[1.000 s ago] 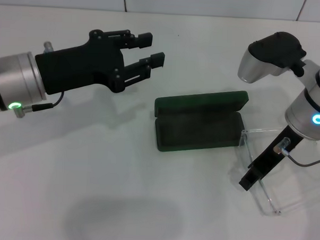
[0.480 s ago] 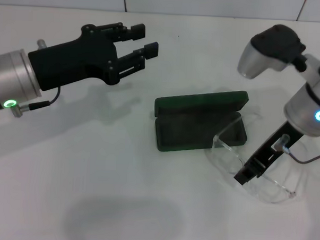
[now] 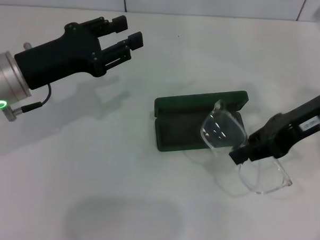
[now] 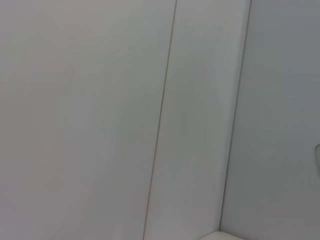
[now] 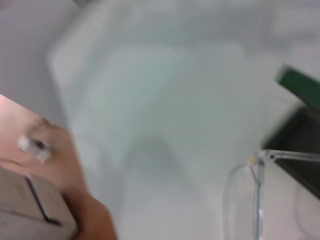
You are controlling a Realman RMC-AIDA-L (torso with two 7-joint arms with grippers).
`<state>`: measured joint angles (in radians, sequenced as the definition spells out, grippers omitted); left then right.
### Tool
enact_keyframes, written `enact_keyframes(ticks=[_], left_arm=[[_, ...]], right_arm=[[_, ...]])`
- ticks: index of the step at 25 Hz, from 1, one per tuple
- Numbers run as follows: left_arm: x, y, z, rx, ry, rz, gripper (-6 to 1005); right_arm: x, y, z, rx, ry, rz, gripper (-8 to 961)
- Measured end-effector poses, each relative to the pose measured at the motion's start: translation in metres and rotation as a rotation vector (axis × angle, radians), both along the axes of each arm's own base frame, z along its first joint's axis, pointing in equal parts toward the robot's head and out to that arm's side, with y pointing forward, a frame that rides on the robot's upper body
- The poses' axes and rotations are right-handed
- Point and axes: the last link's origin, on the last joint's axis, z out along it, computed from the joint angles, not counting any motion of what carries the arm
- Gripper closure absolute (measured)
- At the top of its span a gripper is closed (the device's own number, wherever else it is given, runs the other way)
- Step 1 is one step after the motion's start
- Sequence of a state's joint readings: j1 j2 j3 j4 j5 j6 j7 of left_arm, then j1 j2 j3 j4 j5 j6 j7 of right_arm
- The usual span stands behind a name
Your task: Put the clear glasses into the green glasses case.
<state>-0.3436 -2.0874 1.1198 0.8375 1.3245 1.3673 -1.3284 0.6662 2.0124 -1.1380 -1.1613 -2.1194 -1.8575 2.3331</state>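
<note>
The right gripper was partly cut off at the head view's edge, but its fingertips could be made out. The clear glasses and green glasses case were blurred and cropped beside it in the right wrist view.

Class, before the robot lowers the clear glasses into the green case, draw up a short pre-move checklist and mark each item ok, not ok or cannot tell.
1. Green case lid open, dark lining showing: ok.
2. Clear glasses gripped by right hand: ok.
3. Glasses lined up lengthwise with the case: not ok; one lens overlaps its right end, the other hangs off past it.
4. Glasses arms folded: cannot tell.
5. Left hand away from the case: ok, raised, far left, fingers open.
</note>
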Motion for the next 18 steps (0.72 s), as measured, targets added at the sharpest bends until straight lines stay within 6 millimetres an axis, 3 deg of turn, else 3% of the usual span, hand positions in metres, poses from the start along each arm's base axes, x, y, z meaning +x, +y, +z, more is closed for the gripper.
enact_keyframes(ticks=[7, 12, 18], left_arm=[[-0.011, -0.005, -0.004, 0.011, -0.068, 0.033, 468], [-0.008, -0.008, -0.006, 0.003, -0.083, 0.006, 467], [0.011, 0.000, -0.015, -0.019, -0.087, -0.071, 467]], right_arm=[[0.018, -0.013, 0.021, 0.096, 0.256, 0.160, 837], [0.025, -0.024, 0.019, 0.164, 0.485, 0.354, 837], [0.026, -0.035, 0.010, 0.139, 0.646, 0.479, 836]])
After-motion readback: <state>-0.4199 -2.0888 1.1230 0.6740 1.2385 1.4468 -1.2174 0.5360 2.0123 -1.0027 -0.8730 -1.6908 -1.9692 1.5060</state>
